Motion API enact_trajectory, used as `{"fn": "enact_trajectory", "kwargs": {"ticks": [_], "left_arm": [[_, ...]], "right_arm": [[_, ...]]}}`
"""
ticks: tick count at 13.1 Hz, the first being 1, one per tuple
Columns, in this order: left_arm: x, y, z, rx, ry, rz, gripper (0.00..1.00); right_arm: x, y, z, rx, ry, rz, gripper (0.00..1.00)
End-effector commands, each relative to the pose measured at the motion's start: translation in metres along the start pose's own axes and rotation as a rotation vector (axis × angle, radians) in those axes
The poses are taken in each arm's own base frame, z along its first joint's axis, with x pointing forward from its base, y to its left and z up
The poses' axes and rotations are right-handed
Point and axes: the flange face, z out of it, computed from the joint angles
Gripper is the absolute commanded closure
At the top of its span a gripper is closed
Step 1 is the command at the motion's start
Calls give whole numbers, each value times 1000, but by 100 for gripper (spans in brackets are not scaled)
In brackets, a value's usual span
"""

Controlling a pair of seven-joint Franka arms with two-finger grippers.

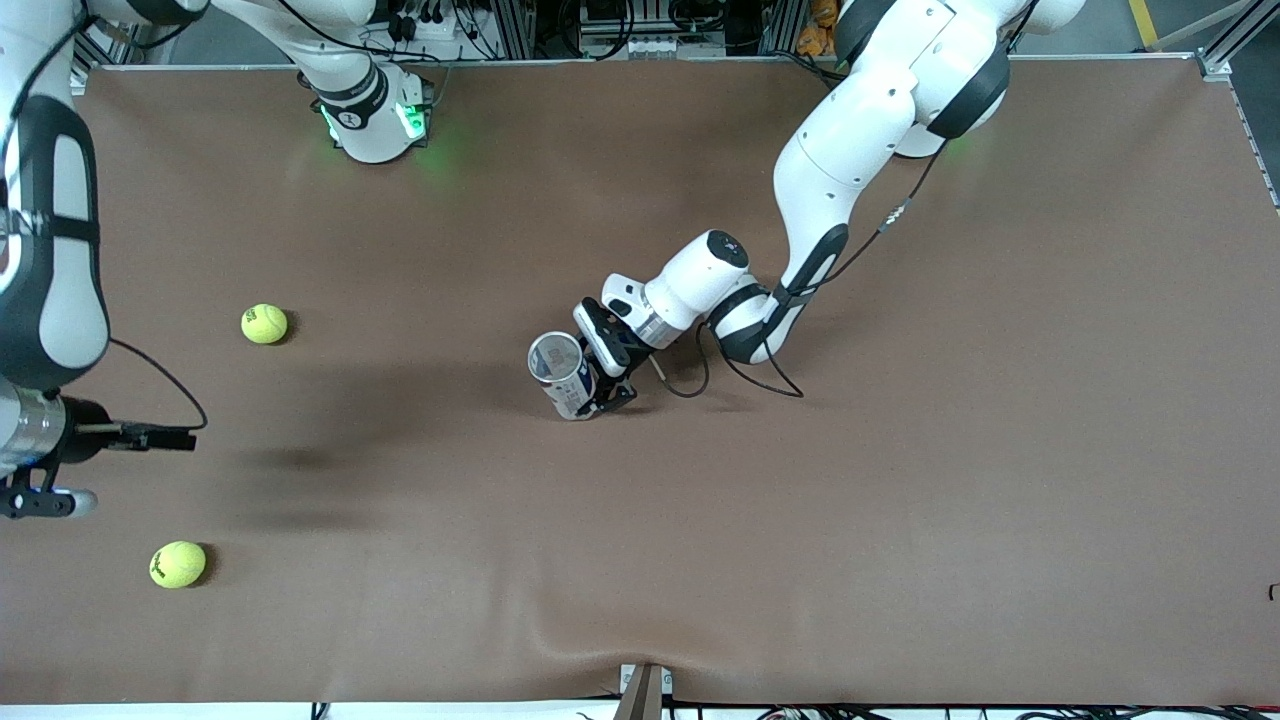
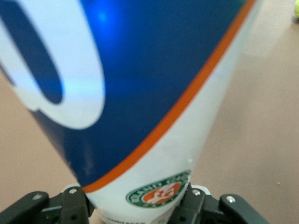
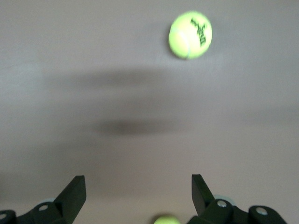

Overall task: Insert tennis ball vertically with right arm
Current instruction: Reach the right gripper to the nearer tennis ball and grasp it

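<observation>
My left gripper (image 1: 603, 383) is shut on a blue and white tennis ball can (image 1: 558, 370) that stands on the brown table mat near the middle, open mouth up and tilted a little. In the left wrist view the can (image 2: 140, 70) fills the picture between the black fingers (image 2: 74, 203). My right gripper (image 1: 45, 500) hangs open and empty over the mat at the right arm's end, between two yellow tennis balls: one (image 1: 264, 323) farther from the front camera, one (image 1: 177, 564) nearer. The right wrist view shows one ball (image 3: 190, 35) ahead of the gripper (image 3: 138, 179) and another ball (image 3: 167, 219) at the picture's edge.
The brown mat (image 1: 900, 480) covers the whole table, with a small wrinkle at its front edge. The left arm's cable (image 1: 745, 375) loops onto the mat beside its wrist. The right arm's base (image 1: 375, 115) stands at the table's back edge.
</observation>
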Motion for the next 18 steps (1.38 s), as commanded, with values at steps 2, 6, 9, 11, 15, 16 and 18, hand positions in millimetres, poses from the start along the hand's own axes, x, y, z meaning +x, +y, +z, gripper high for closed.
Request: {"fn": "enact_trajectory", "kwargs": {"ticks": [2,6,9,11,15,16,18], "left_arm": [[-5,9,-4,-16,-3,3,33],[-8,9,-3,-17,-7,-1,30],[-6,8,-3,-16,-4,-1,29],[-6,8,-3,-16,-3,0,23],[-5,10,-2,-18,-3,4,23],[-5,10,-2,-18,-3,3,23],[-5,10,-3,-18,-1,6,23]], "right_arm": [[25,47,49,-18,82,-145,0],[47,62,95,-85,214,-364,0],[56,61,107,-126,285,-436,0],[62,60,118,-153,328,-477,0],[67,63,138,-184,378,-496,0],[68,62,140,-185,385,-495,0],[70,64,146,-200,409,-497,0]]}}
